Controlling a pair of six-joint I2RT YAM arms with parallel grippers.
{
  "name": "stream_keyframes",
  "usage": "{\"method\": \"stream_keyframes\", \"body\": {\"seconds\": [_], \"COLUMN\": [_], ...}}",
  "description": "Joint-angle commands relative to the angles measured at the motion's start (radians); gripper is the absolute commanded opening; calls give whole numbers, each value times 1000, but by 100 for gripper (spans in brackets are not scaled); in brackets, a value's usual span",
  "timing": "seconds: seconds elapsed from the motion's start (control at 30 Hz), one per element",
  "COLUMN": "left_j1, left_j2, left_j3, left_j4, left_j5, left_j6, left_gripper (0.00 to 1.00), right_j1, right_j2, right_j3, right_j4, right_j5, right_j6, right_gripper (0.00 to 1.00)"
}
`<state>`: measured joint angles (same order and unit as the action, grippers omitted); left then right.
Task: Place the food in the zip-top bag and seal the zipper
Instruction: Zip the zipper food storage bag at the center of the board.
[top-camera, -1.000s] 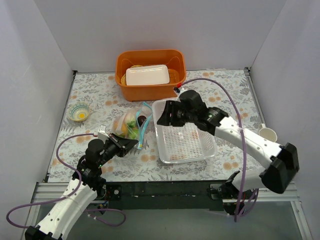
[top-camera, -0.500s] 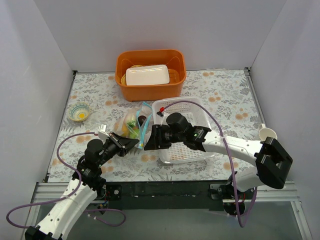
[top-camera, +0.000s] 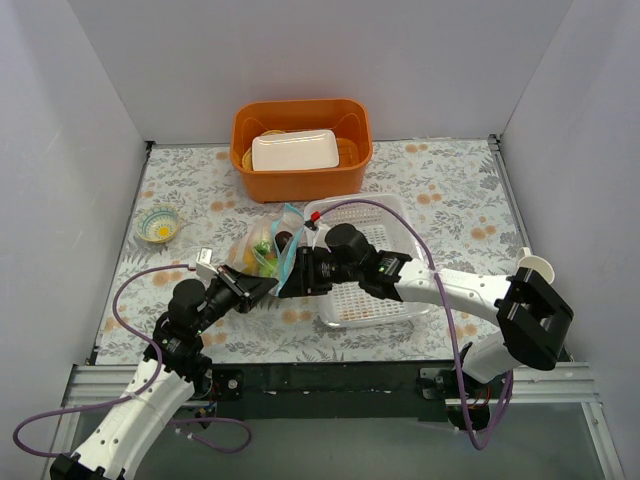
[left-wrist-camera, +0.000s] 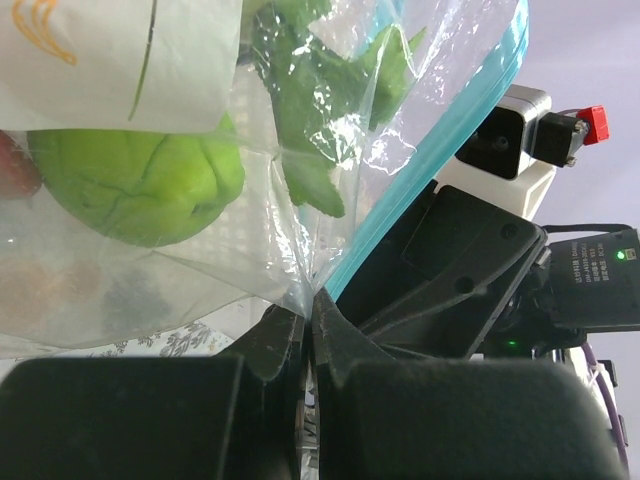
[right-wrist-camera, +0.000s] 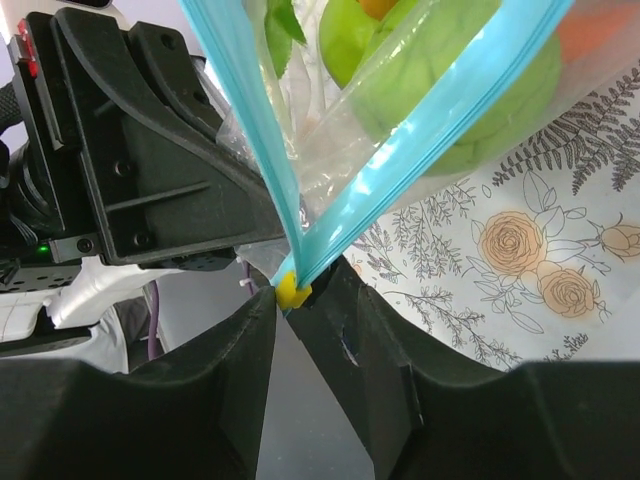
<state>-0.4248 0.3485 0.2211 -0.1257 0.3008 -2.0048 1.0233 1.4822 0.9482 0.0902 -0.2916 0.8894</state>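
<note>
Left end effector pinches corner of clear crinkly zip-top bag, toy food inside, on tabletop. Right end effector straddles small yellow slider on blue-teal zipper, grip unclear. Clamp it, drag straight, keep corner taut.

Orange tub, mesh basket, small bowl

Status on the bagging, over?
Left pincer shut on zip-top bag corner. Right pincer straddling zipper end, grip unconfirmed. Food inside, mouth unsealed. White basket alongside, not blocking.
</note>
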Motion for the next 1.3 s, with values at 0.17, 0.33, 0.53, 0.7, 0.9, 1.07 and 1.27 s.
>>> {"method": "stream_keyframes", "body": {"seconds": [0.17, 0.33, 0.53, 0.7, 0.9, 1.07, 1.27], "left_j1": [-3, -3, -3, -3, -3, -3, -3], "left_j2": [-22, -22, -23, -23, -31, -85, -114], "left_j3": [-2, 0, 0, 0, 3, -23, -34], "left_j4": [3, 0, -2, -12, -63, -109, -121], "left_j5": [8, 3, 3, 4, 44, 49, 43], "left_j6": [-187, -187, -186, -172, -134, -144, -144], "left_gripper": [0, 0, 0, 0, 0, 0, 0], "right_j1": [8, 6, 6, 6, -5, -14, -17], "right_j2": [0, 6, 12, 4, 7, 12, -13], "right_j3": [69, 72, 70, 66, 76, 80, 55], "right_j4": [65, 63, 66, 74, 101, 124, 117], "right_j5": [-1, -12, -27, -17, 11, 12, 38], "right_j6": [-12, -10, -4, 2, 25, 45, 49], "right_gripper": [40, 35, 19, 1, 1, 1, 1]}}
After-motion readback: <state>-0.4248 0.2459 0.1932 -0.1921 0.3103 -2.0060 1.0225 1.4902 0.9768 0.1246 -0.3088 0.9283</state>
